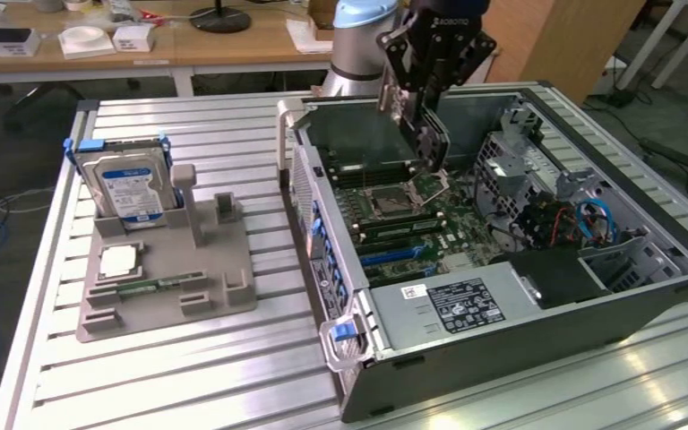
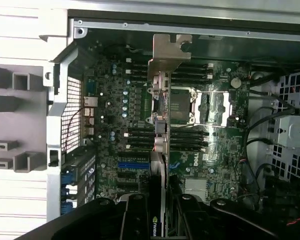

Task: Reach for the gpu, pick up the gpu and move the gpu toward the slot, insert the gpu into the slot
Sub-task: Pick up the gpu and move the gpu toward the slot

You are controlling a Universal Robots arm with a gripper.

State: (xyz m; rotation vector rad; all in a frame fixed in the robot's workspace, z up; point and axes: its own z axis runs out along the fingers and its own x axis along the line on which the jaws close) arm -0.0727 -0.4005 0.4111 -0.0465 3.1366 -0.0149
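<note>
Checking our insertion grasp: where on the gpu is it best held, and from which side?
Its upper long edge, from above, pinching the two flat faces. The gpu hangs on edge over the motherboard: it is thin, so only the faces give a pinch, and the lower edge should stay free for insertion. The gripper holds it so, clear of the bracket at one end.

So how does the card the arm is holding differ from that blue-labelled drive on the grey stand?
The gpu is a thin dark card; the hard drive is a thicker silver box. The gpu hangs in the gripper over the open case; the hard drive sits in the grey stand outside it. Both stand on edge.
</note>
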